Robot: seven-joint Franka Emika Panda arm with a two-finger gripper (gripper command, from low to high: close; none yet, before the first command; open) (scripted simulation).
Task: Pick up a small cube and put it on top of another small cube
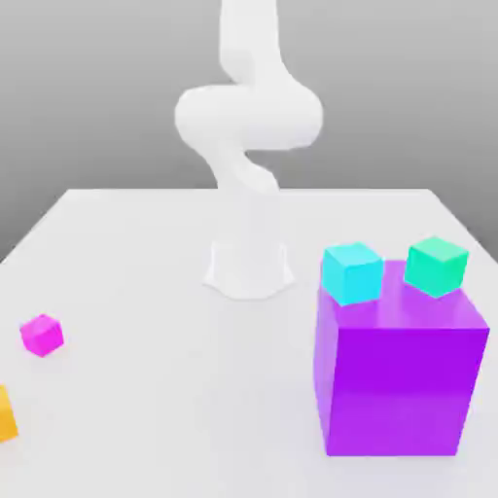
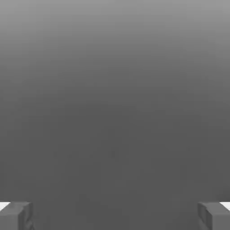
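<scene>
Grey backdrop, white table (image 1: 146, 292). Tool (image 2: 115, 215) spread wide, holds nothing; fingertips (image 2: 15, 215) stand at both edges of hand view, likely start pose before reach.

Cyan cube (image 1: 351, 272) and green cube (image 1: 436, 265) rest on top of big purple block (image 1: 401, 374), near each other, apart. Magenta cube (image 1: 42, 335) on table, at exterior view's left; orange cube (image 1: 6, 413) below it at edge.

Cubes: no long axis; green one turned corner-forward.

Bright, even, soft-edged render; faint shadows.
</scene>
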